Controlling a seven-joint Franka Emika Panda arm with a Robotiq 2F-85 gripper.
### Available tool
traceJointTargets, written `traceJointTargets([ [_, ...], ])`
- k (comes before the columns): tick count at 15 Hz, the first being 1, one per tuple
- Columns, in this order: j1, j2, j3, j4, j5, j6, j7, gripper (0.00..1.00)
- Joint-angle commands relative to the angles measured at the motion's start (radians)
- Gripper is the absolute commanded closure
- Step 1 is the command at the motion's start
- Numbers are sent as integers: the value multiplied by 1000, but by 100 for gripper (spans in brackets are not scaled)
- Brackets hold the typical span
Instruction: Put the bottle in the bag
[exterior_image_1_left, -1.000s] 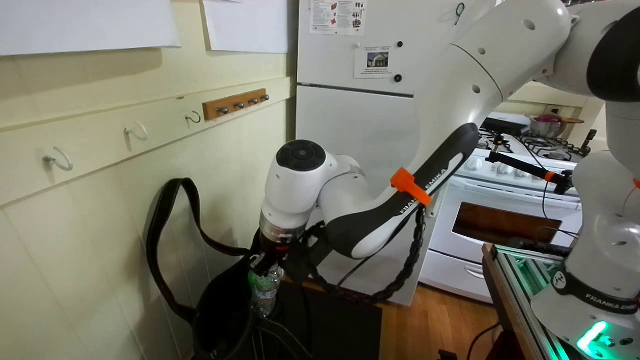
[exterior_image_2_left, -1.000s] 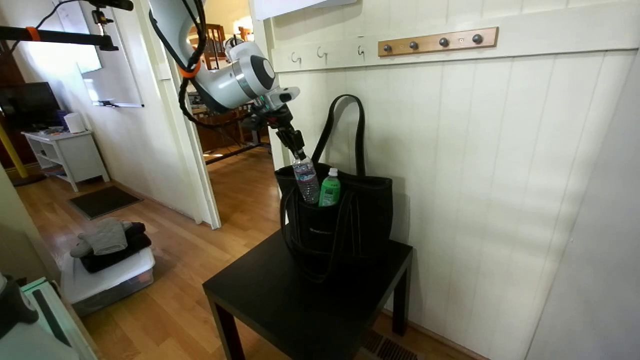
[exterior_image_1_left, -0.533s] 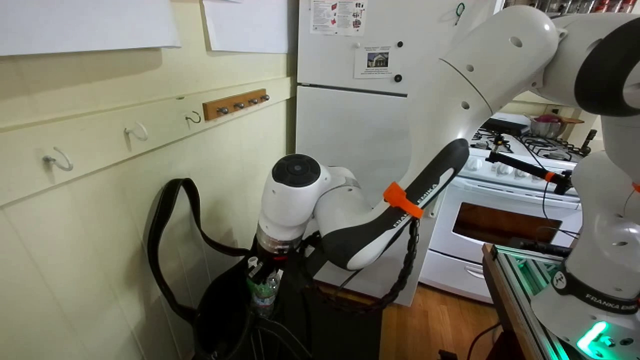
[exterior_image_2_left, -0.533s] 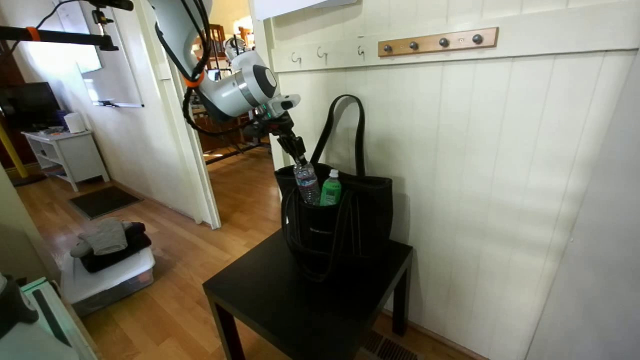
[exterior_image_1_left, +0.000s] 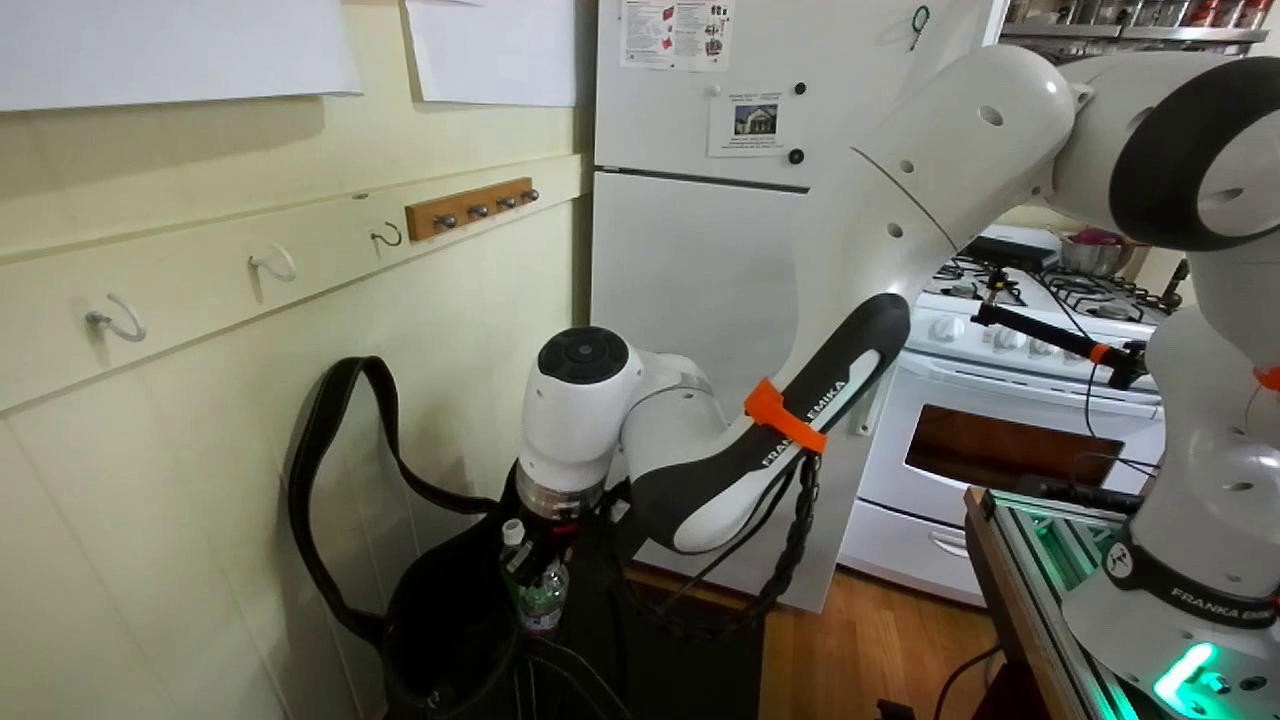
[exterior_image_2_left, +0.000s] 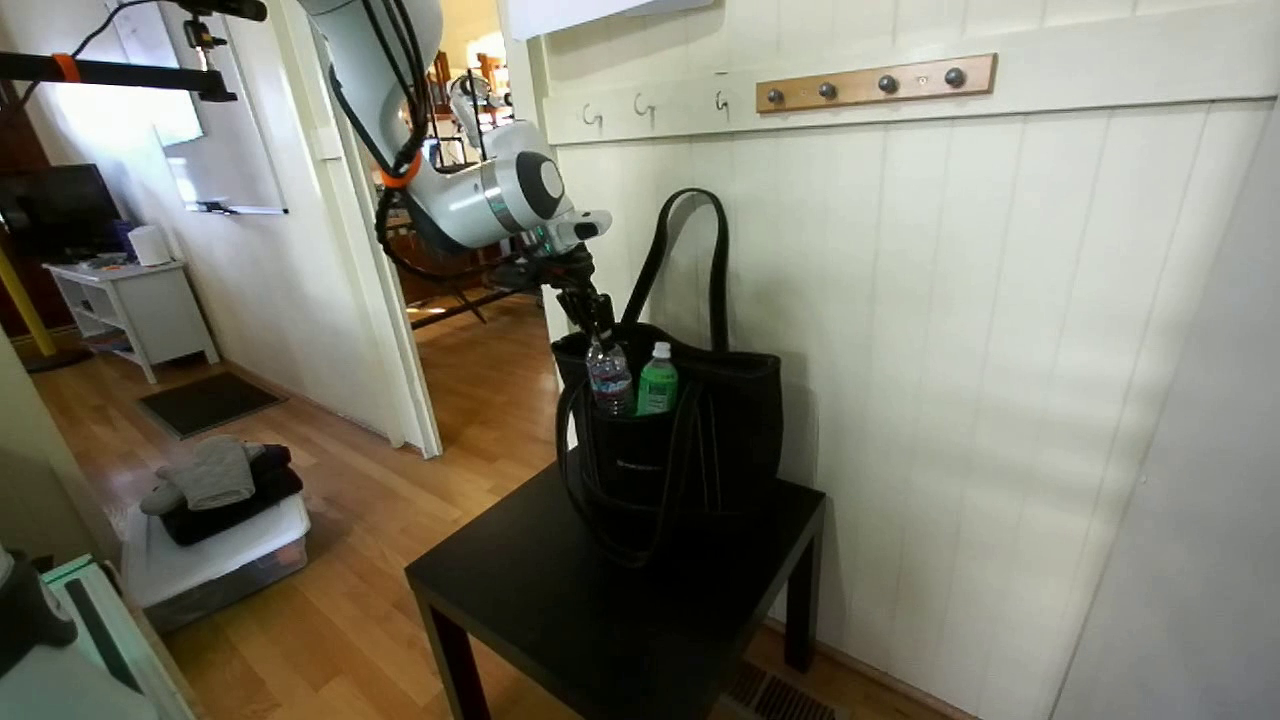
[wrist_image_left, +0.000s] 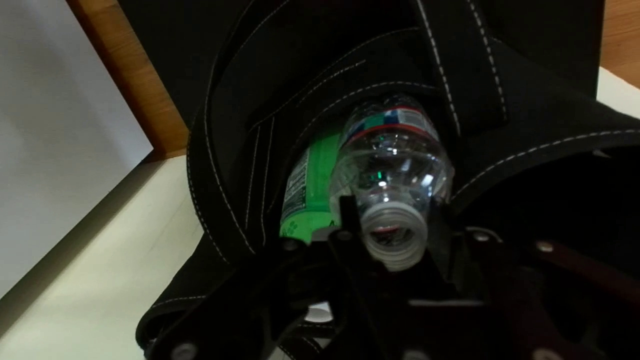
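Observation:
The black bag (exterior_image_2_left: 740, 430) stands upright on a black table, its strap loop raised; it also shows in the wrist view (wrist_image_left: 530, 100). The green bottle (exterior_image_2_left: 658, 388) with a white cap stands in the bag's outer front pocket; it is partly covered by a finger in the wrist view (wrist_image_left: 317, 170). A clear, capless bottle (exterior_image_2_left: 610, 380) with a red and blue label stands beside it, its lower part in the same pocket. My gripper (wrist_image_left: 394, 207) points down with its fingers shut around the clear bottle's neck; it also shows in an exterior view (exterior_image_2_left: 600, 322).
The black table (exterior_image_2_left: 560, 590) stands against a panelled wall with hooks. The bag's strap loop (exterior_image_1_left: 310, 480) rises close to the wall beside my wrist. The bag's main opening (exterior_image_1_left: 450, 620) gapes next to the pocket. A white fridge (exterior_image_1_left: 690, 260) stands behind my arm.
My gripper and arm have moved down. The clear bottle has sunk deeper into the pocket with the gripper and looks more upright. The green bottle has shifted slightly.

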Motion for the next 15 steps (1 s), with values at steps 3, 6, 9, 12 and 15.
traceJointTargets([
  [3, -36, 94, 30, 92, 113, -35, -116, 88],
  [6, -36, 133, 25, 128, 146, -44, -146, 88],
  [9, -30, 165, 20, 160, 166, -55, -157, 88],
  [12, -19, 167, 11, 172, 174, -68, -144, 31],
  [15, -1, 147, 5, 157, 180, -60, -127, 8],
])
